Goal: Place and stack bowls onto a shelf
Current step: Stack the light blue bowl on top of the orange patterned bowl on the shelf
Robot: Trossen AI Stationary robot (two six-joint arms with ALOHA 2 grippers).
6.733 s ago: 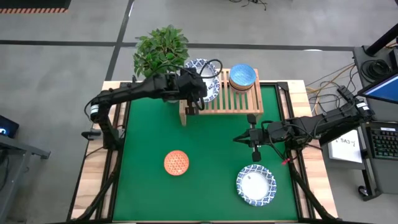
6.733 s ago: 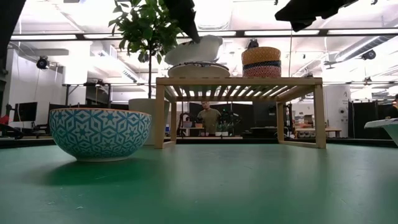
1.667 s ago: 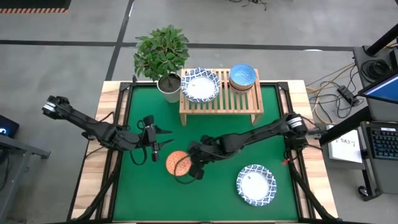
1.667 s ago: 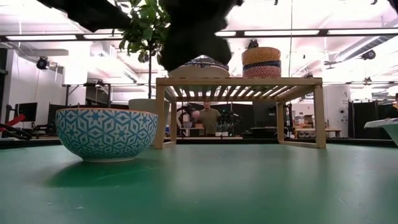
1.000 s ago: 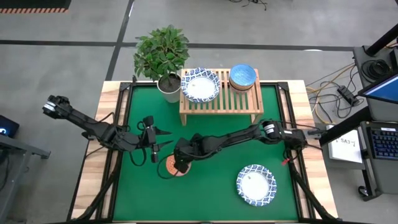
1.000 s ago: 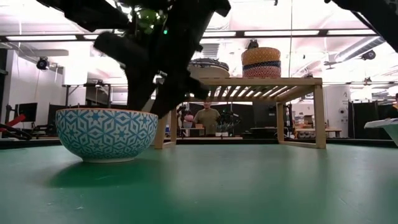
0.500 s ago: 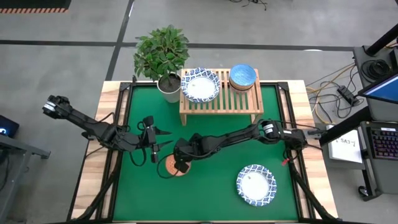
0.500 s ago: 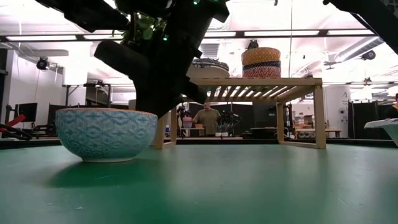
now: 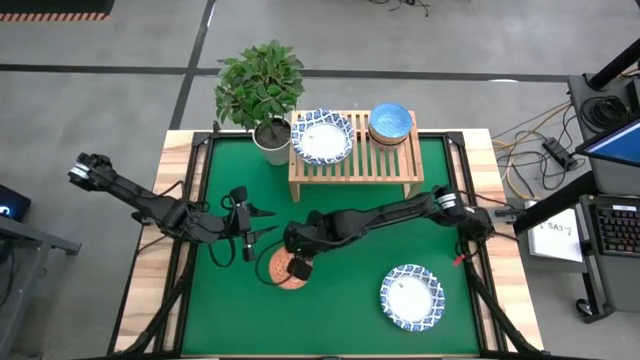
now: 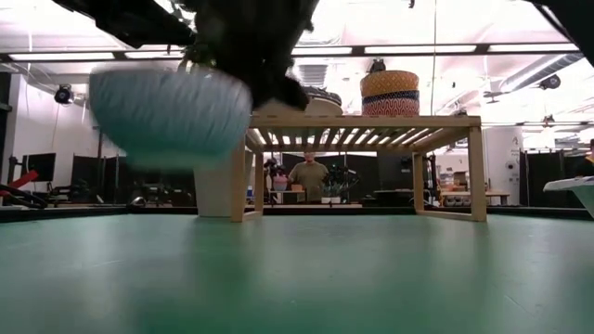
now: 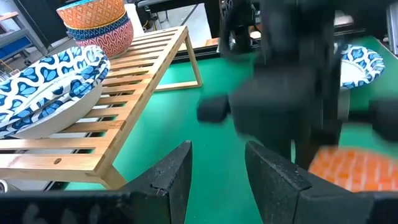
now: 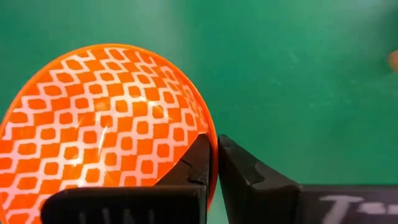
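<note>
The small bowl (image 9: 284, 270), orange inside and pale blue outside, hangs above the green table (image 9: 340, 300), with my right gripper (image 9: 298, 263) shut on it. The low view shows this bowl (image 10: 172, 111) blurred and off the cloth. The shelf (image 9: 355, 165) stands at the far side. It carries wide white bowls (image 9: 322, 137) on its left and a stack of smaller bowls (image 9: 390, 122) on its right. Another wide white bowl (image 9: 411, 297) rests on its base at the near right. My left gripper (image 9: 262, 226) waits open at the table's left. My right gripper pinches the orange bowl's rim (image 12: 208, 134), one finger (image 12: 193, 165) inside the bowl and the other (image 12: 245, 174) outside its wall. The fingers come from above, pointing down. The bowl is lifted clear of the table, mouth up.
A potted plant (image 9: 262, 85) in a white pot (image 9: 271, 142) stands at the shelf's left end. Green table lies bare between the shelf and the near white bowl. My right arm (image 11: 292, 81) crosses close in front of my left gripper (image 11: 217, 168).
My right gripper has shut on the orange bowl's rim and gone up with it. The bowl, which stood on the table a second ago, now hangs clear above it, shifted slightly toward the right.
</note>
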